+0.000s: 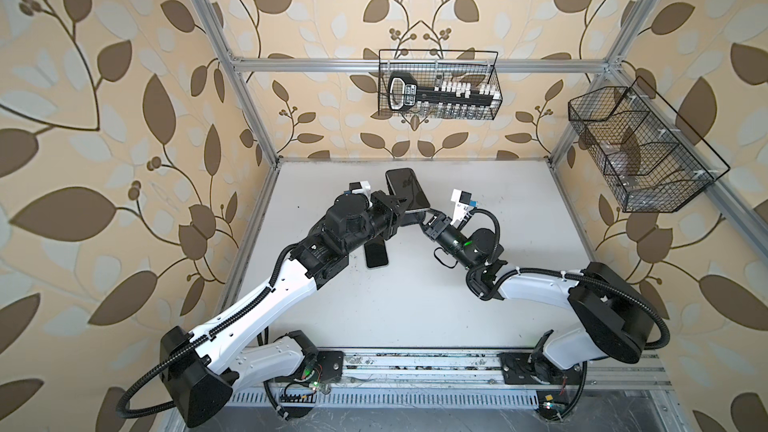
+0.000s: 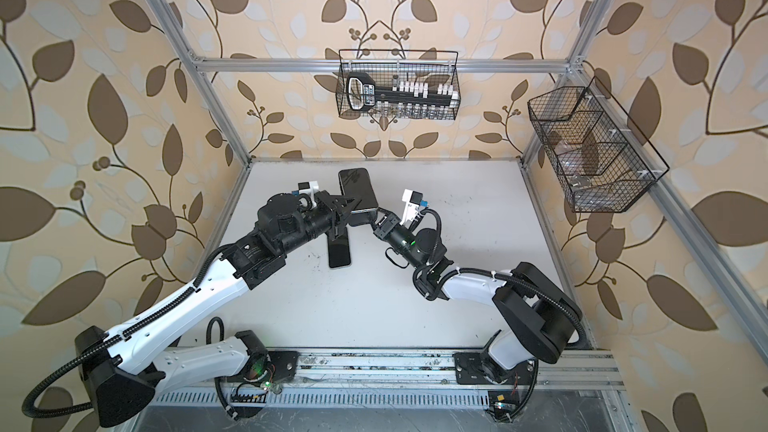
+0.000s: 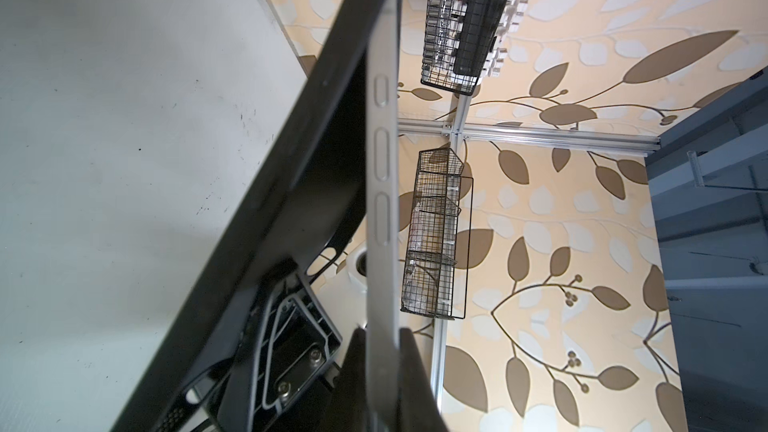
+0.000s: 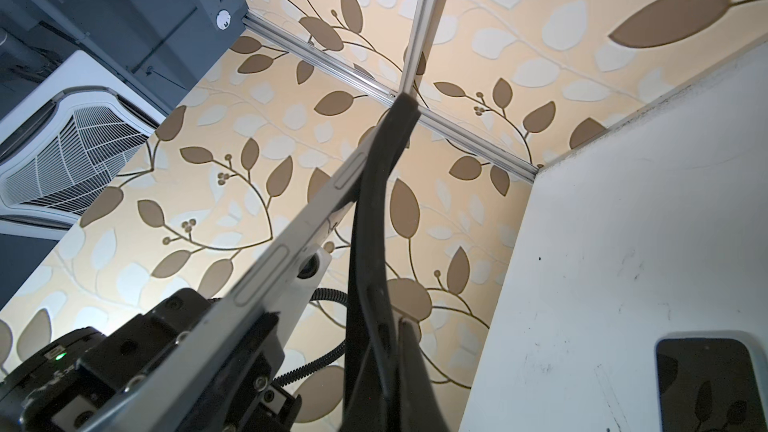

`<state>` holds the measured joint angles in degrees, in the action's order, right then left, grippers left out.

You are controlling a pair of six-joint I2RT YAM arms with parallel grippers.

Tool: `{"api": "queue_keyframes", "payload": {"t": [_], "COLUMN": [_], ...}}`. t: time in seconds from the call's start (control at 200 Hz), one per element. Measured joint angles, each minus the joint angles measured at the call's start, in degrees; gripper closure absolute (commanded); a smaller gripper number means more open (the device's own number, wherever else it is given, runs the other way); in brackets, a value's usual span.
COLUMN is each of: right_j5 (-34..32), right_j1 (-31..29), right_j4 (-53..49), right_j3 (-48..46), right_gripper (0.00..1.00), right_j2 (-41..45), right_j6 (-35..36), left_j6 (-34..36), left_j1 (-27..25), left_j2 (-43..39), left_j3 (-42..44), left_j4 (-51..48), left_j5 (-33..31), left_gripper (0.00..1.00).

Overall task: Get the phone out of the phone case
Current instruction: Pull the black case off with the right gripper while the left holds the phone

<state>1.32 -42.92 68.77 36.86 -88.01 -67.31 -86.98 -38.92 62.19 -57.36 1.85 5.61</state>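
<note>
No text can be read. A pale label [image 1: 409, 90] sits on the black tool rack [image 1: 440, 95] in the wire basket [image 1: 384, 110], well beyond the left gripper [image 1: 403, 203], but it is too blurred. Tiny white print [image 1: 316, 249] on the arm joint behind that gripper is illegible.

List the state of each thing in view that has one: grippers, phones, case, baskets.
left gripper: shut on the silver-edged phone
right gripper: shut on the black phone case
silver-edged phone: aloft, near end out of the case
black phone case: peeled away at the gripped end, meets the phone at the far end
second dark-screened phone: flat on the white table, untouched
black wire basket on the back rail: holds a socket rack
</note>
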Motion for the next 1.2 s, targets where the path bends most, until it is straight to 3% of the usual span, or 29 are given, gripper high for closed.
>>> {"api": "queue_keyframes", "payload": {"t": [0.755,0.985,1.2], "right_j5": [1.05,0.57,0.55], "right_j1": [1.53,2.08,2.23], "right_j4": [5.11,-2.1,-2.62], "right_j3": [-2.36,-5.6,-5.79], "right_gripper": [1.0,1.0,1.0], "right_j2": [-3.06,-5.97,-5.92], "right_j6": [-1.62,-2.38,-2.78], "left_j6": [-0.83,1.05,2.47], "left_j1": [-0.04,-0.04,-0.04], "left_j2": [0.0,-1.66,-2.99], "left_j3": [-1.29,-4.0,-4.83], "left_j4": [-1.29,5.33,7.82], "left_j5": [3.37,3.78,4.44], "left_gripper": [1.0,1.0,1.0]}}
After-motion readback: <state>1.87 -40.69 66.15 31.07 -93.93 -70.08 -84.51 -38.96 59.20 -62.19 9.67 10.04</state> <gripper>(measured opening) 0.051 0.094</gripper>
